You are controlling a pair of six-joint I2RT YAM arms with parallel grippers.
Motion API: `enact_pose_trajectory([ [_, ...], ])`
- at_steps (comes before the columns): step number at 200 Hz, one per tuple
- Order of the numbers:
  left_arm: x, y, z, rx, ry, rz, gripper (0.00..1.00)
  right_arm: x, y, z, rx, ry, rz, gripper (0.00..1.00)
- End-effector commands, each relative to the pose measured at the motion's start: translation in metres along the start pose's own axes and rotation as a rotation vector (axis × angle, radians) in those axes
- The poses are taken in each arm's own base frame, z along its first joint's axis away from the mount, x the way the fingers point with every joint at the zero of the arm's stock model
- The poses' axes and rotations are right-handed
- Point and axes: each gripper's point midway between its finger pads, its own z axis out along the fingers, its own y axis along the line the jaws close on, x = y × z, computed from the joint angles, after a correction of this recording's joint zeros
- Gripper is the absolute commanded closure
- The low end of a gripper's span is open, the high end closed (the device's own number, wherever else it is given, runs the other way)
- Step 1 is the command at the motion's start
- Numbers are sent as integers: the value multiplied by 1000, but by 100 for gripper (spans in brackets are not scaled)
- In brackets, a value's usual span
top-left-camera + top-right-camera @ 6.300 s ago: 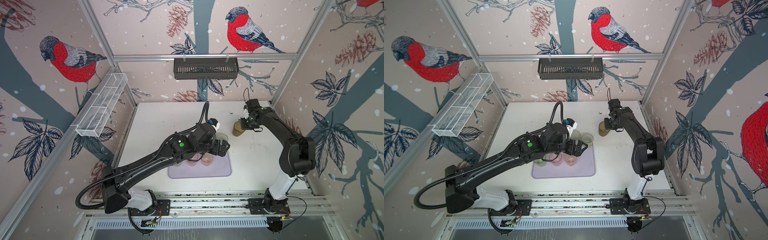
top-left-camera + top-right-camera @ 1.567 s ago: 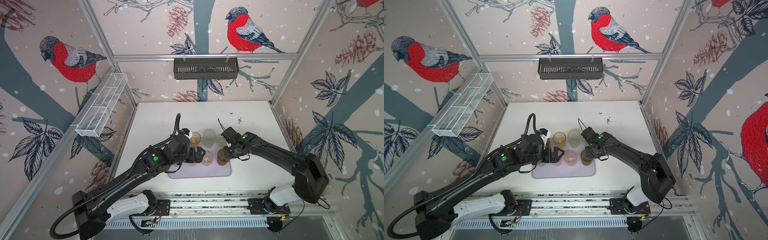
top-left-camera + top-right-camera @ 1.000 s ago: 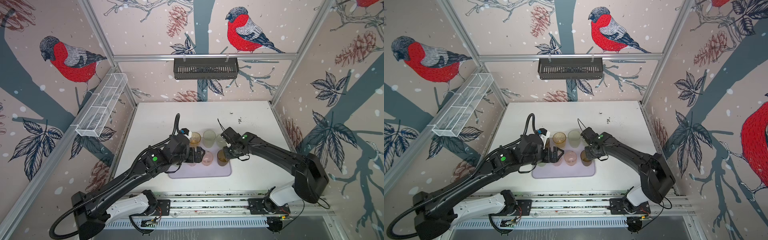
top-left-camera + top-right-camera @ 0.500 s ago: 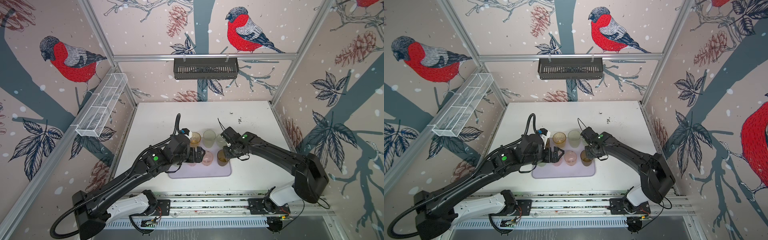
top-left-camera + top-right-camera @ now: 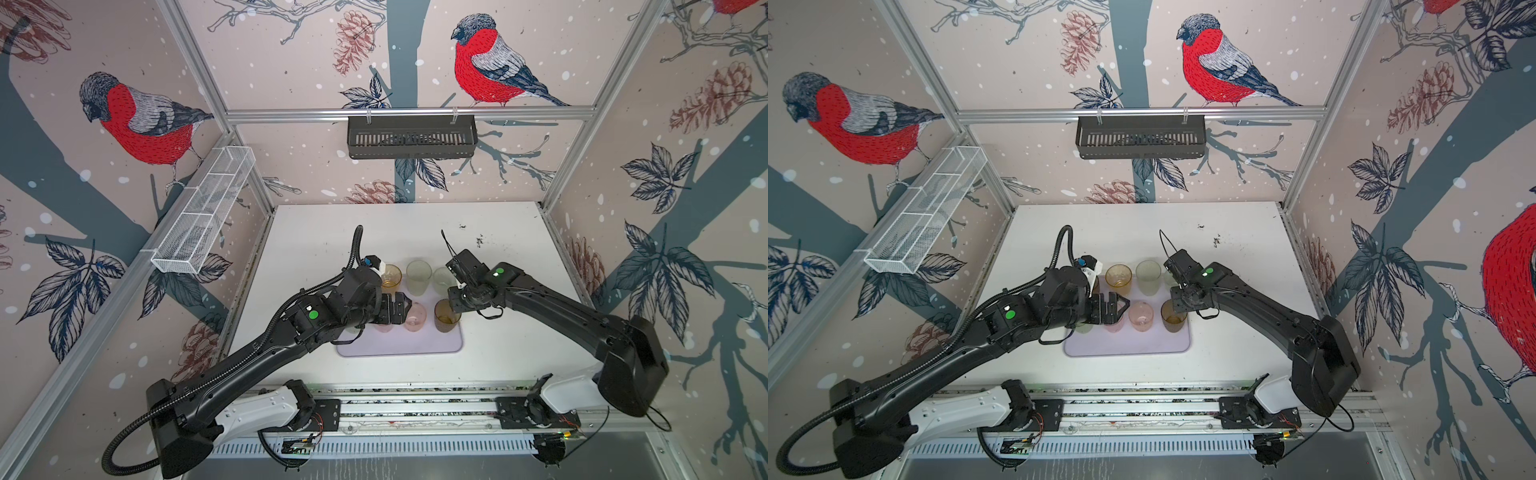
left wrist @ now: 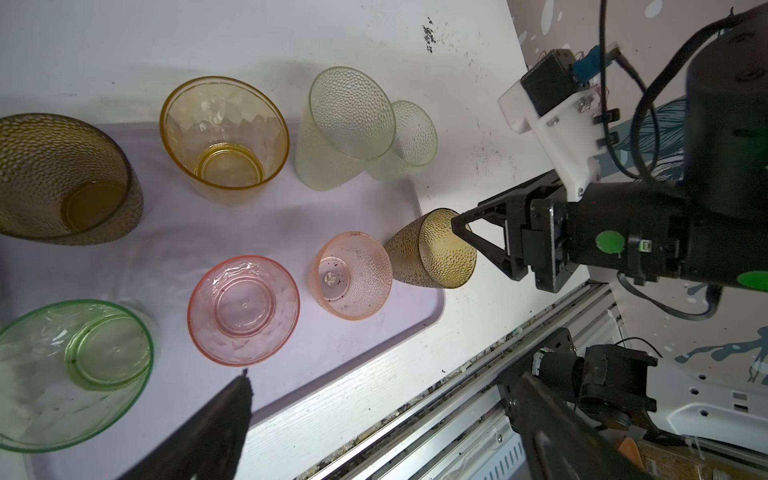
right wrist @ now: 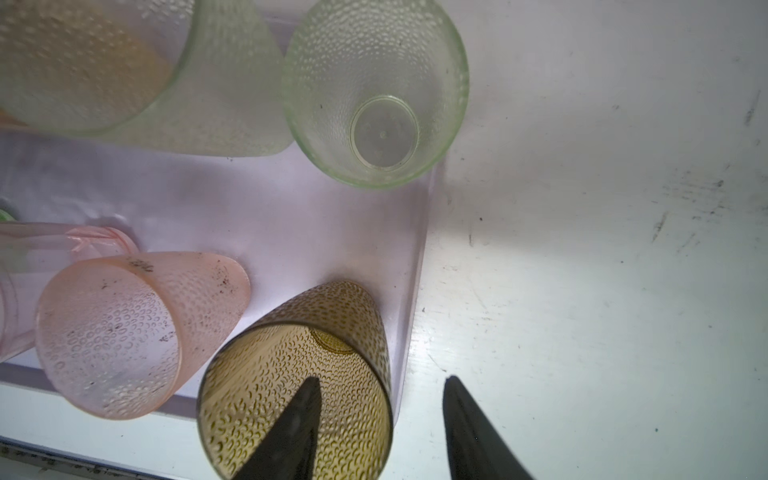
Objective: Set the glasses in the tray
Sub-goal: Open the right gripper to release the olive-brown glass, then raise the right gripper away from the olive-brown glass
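The lilac tray (image 5: 399,345) (image 5: 1125,345) lies at the table's front middle with several glasses standing on it. A brown glass (image 5: 447,316) (image 7: 299,374) stands in its front right corner. My right gripper (image 5: 454,301) (image 7: 382,379) is open astride that glass's rim, one finger inside and the other outside, clear of the wall. Beside it stand a pink glass (image 5: 415,316) and, behind, an amber glass (image 5: 390,276) and two pale green glasses (image 5: 418,277). My left gripper (image 5: 401,306) (image 6: 384,374) hovers wide open and empty over the tray's left part, hiding glasses there.
A black slotted basket (image 5: 411,137) hangs on the back wall and a white mesh basket (image 5: 203,216) on the left wall. White table (image 5: 507,332) shows right of the tray and behind it. A metal rail (image 5: 415,409) runs along the front.
My right gripper's jaws have spread apart and let go of the brown glass, which stays standing on the tray. The left arm has moved left and a little lower.
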Motion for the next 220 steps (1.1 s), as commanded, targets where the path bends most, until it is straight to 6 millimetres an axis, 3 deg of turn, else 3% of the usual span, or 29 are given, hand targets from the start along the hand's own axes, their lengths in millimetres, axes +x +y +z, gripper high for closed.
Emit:
enact_pose_trajectory([
  [1,-4,-2,-2,3,-8,4,2,-8,-6,-9,-10,-29,39,50],
  [50,-6,-4,-2,10,-9,7,2,-20,-37,-25,-64,-75,131,50],
  [105,-9,-6,-5,22,-17,0,2,-10,-71,-8,-75,-53,209,52],
  [151,-11,-10,-6,39,-22,-8,2,-5,-74,16,-136,-34,241,54],
  [220,-15,-16,-8,77,-40,-25,2,-4,-56,47,-246,-3,227,57],
])
